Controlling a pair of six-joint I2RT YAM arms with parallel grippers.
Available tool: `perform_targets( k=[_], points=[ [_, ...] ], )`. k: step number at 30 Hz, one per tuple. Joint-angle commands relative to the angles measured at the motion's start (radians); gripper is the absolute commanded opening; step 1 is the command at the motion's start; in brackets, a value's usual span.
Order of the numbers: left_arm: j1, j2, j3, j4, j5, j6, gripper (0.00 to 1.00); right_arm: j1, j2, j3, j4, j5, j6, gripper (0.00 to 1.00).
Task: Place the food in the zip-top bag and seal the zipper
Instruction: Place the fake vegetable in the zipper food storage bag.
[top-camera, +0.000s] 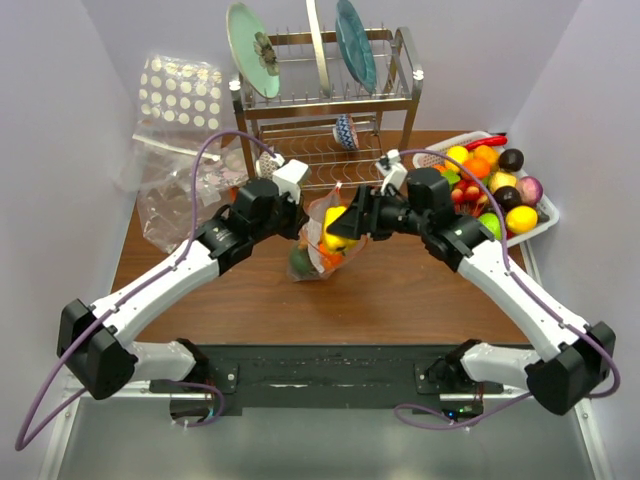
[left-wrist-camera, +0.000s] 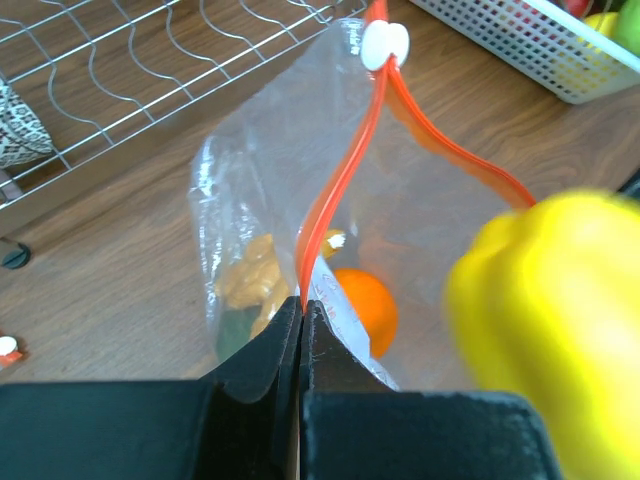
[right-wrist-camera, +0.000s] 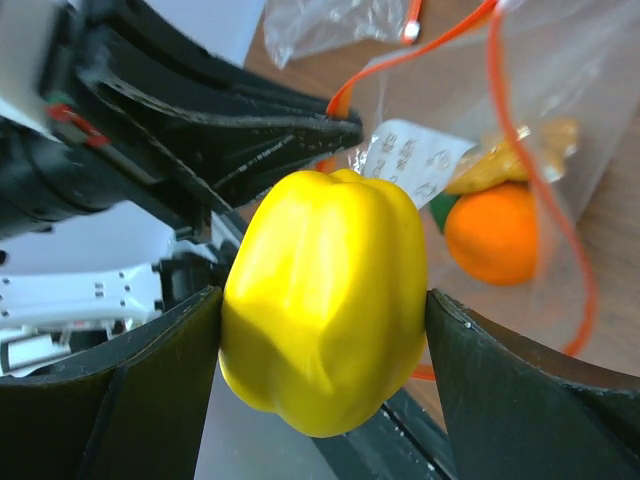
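Observation:
The clear zip-top bag (top-camera: 322, 250) stands at the table's middle, its mouth open. My left gripper (left-wrist-camera: 300, 305) is shut on the orange-red zipper (left-wrist-camera: 335, 195) strip and holds that edge up; the white slider (left-wrist-camera: 385, 44) sits at the far end. Inside the bag lie an orange (left-wrist-camera: 367, 305), a tan ginger-like piece (left-wrist-camera: 250, 280) and a dark green piece (left-wrist-camera: 235, 335). My right gripper (right-wrist-camera: 325, 320) is shut on a yellow bell pepper (right-wrist-camera: 325, 300) and holds it at the bag's mouth; the pepper also shows in the top view (top-camera: 335, 228).
A white basket (top-camera: 545, 222) of more toy fruits stands at the right. A metal dish rack (top-camera: 330, 110) with plates stands at the back. A larger clear bag with white dots (top-camera: 180, 95) lies at the back left.

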Motion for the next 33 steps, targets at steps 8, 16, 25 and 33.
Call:
perform_targets(
  k=[8, 16, 25, 33],
  points=[
    [0.003, -0.089, 0.028, 0.081, 0.147, 0.003, 0.00, 0.055, 0.126, 0.031, 0.039, 0.122, -0.064, 0.65],
    [0.003, -0.135, 0.002, 0.105, 0.154, 0.014, 0.00, 0.053, 0.173, 0.019, 0.149, 0.231, -0.047, 0.66],
    [0.003, -0.120, -0.015, 0.117, 0.184, 0.015, 0.00, 0.076, 0.171, -0.121, 0.477, 0.256, 0.120, 0.66],
    [0.002, -0.124, 0.034, 0.103, 0.199, -0.012, 0.00, 0.117, 0.205, -0.187, 0.680, 0.336, 0.199, 0.66]
  ],
)
